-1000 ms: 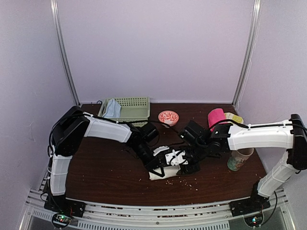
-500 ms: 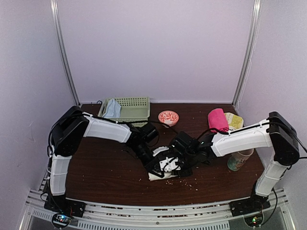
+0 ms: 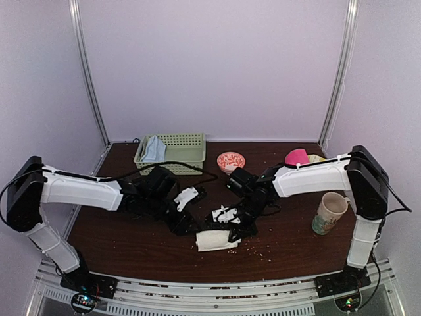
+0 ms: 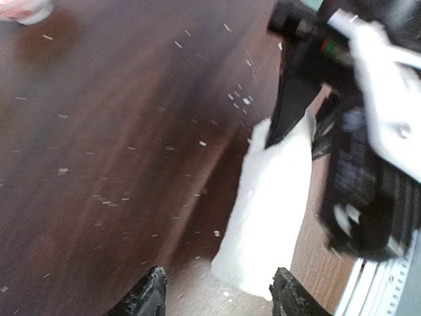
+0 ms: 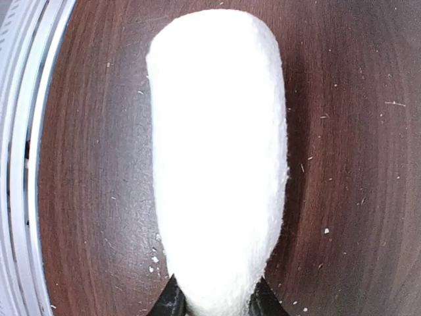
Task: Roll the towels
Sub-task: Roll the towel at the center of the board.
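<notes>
I'm looking at the white towel (image 3: 214, 241) first. It is lying rolled into a short fat cylinder on the table (image 3: 138, 243), closer to the front edge than anything else out there. Crumbs (image 3: 256, 250) are lying scattered just right of it.

My right gripper (image 5: 217, 304) is clamping the roll's right end. In the wrist view one of its fingers (image 5: 172, 304) is pressing against each side of the cloth, and the rest of the roll is stretching away from them along the wood.

My left gripper (image 4: 217, 299) is sitting released at the roll's left end, jaws spread wide and holding nothing. The end of the roll is showing just ahead of them, nearer the right-hand finger (image 4: 286, 297). Whether that finger is touching the cloth I can't tell — the view is blurred.

A mug (image 3: 329, 212) is standing well to the right of the roll and a little farther back. Behind the roll a small red-patterned bowl (image 3: 231, 160) is sitting, with a pink thing (image 3: 296, 157) off to the right of it.

Farthest back and left of the roll is a green basket (image 3: 181, 141) — the blue towel (image 3: 155, 149) is bunched in its left end, unrolled.
</notes>
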You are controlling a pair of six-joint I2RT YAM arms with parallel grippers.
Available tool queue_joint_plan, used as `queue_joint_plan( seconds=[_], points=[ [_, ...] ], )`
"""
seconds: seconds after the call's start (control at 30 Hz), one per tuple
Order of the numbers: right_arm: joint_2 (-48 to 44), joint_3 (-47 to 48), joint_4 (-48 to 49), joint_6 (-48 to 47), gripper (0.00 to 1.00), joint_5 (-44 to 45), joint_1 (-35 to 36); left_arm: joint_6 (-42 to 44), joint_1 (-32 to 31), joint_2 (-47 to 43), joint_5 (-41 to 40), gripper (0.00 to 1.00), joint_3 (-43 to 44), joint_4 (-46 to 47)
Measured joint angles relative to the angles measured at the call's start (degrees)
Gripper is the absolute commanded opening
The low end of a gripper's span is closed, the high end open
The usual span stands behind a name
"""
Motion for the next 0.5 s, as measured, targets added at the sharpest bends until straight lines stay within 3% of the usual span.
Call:
queue_joint_plan(
  seconds=[0.17, 0.3, 0.4, 0.5],
  points=[
    [5.6, 6.4, -7.2, 1.7, 0.14, -7.5, -2.9, -2.5, -1.6, -10.9, -12.5, 0.54, -10.1, 8.7],
    [10.6, 11.6, -13.2, 2.6, 0.14, -14.2, -5.9, 0.4, -7.8, -15.5, -24.0, 0.56, -12.8, 11.6],
    [13.9, 14.8, -17.4, 2.9, 0.14, -18.6, -7.8, 5.3, -15.6, -14.4, -28.3, 0.56, -11.1, 12.1],
    [17.3, 17.7, -22.1, 2.6, 0.14, -23.0, -9.5, 10.5, -19.5, -8.9, -31.2, 0.56, -6.6, 10.5]
  ],
)
